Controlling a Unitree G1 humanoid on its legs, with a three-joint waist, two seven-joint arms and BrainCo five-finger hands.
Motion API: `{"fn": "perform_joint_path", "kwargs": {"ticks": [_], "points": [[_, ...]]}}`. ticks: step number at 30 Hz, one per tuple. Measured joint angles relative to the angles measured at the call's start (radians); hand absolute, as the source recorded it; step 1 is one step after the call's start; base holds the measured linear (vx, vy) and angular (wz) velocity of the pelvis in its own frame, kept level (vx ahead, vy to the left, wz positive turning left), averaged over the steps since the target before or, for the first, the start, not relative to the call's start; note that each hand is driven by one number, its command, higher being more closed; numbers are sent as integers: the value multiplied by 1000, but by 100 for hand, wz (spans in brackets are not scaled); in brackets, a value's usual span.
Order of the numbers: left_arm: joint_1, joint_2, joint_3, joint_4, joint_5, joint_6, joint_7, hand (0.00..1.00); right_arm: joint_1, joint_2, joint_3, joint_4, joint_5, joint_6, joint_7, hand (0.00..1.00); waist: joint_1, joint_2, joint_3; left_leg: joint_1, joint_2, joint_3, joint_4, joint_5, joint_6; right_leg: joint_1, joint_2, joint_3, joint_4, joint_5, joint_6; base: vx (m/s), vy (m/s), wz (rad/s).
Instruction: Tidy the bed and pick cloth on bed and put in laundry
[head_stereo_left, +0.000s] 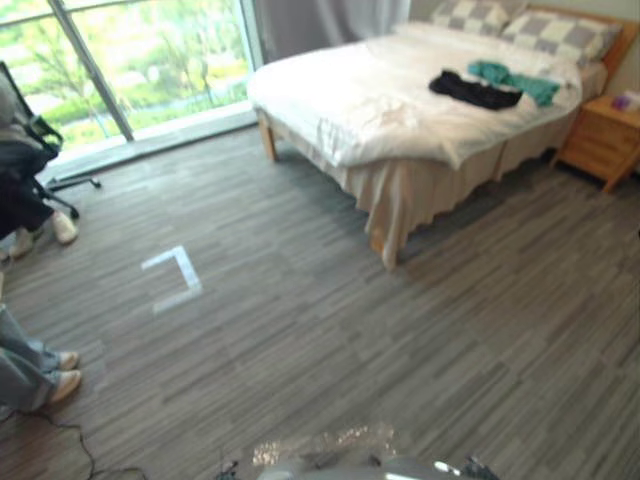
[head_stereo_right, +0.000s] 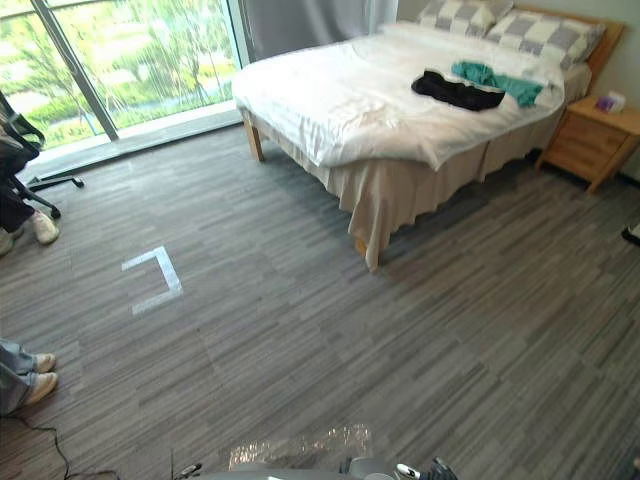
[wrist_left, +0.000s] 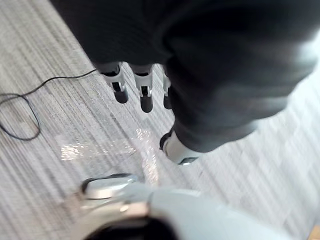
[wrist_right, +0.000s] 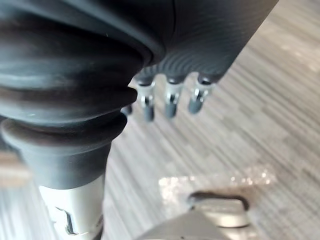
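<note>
Plainly only the approach is in hand: black cloth (head_stereo_left: 476, 90) and teal cloth (head_stereo_left: 512, 80) lie on the bed (head_stereo_left: 340, 100) well across the floor (head_stereo_left: 350, 330), while the left hand (wrist_left: 145, 95) and right hand (wrist_right: 170, 102) hang slack, seemingly empty, so walking closer comes next.

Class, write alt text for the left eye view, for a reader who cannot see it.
A bed with a rumpled white duvet stands across a grey floor, a black cloth and a teal cloth lying on it near checked pillows. A wooden nightstand stands beside the bed, and a white tape mark is on the floor.
</note>
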Motion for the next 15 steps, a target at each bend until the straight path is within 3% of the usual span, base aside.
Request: {"fn": "perform_joint_path", "kwargs": {"ticks": [1, 2, 4, 5, 6, 11, 15], "points": [[0, -2, 13, 2, 0, 0, 0, 0, 0, 7, -21, 0, 0, -1, 0, 0, 0, -12, -4, 12, 1, 4, -26, 4, -6, 13, -1, -6, -31, 9, 8, 38, 17, -4], [-2, -2, 22, 9, 1, -2, 0, 0, 2, 17, -44, 7, 0, 0, -1, 0, 0, 2, 1, 30, 0, 13, -56, 9, -13, 32, -6, -21, -67, 32, 5, 49, 19, -4], [-9, -3, 27, 33, 2, -6, 1, 0, 4, 19, -60, 22, 1, 0, -1, 0, 0, -16, 0, 62, 1, 23, -85, 24, -15, 64, -6, -25, -98, 55, 8, 70, 15, -2], [-12, -5, 27, 41, 3, -6, 1, 0, 6, 19, -70, 21, 0, -1, -1, 0, -1, -1, 6, 78, 2, 23, -92, 30, -16, 83, -4, -27, -111, 58, 10, 92, 17, -1], [-13, -6, 27, 41, 5, -6, 1, 0, 6, 18, -70, 21, 1, -2, 0, 0, -1, -11, 0, 87, 2, 24, -96, 31, -16, 94, -4, -27, -118, 59, 10, 98, 22, -1], [-20, -5, 27, 47, 43, -7, 0, 0, 8, 18, -74, 33, 0, -4, 0, 0, 2, -9, 0, 113, 1, 39, -122, 39, -6, 117, 1, -23, -163, 75, 4, 128, 27, -5], [-33, -1, 27, 62, 64, -6, -1, 0, 0, 19, -79, 48, 0, -3, 0, 0, 9, -8, 2, 124, 1, 49, -123, 39, -6, 130, 0, -22, -172, 71, 20, 59, 14, -10]]}}
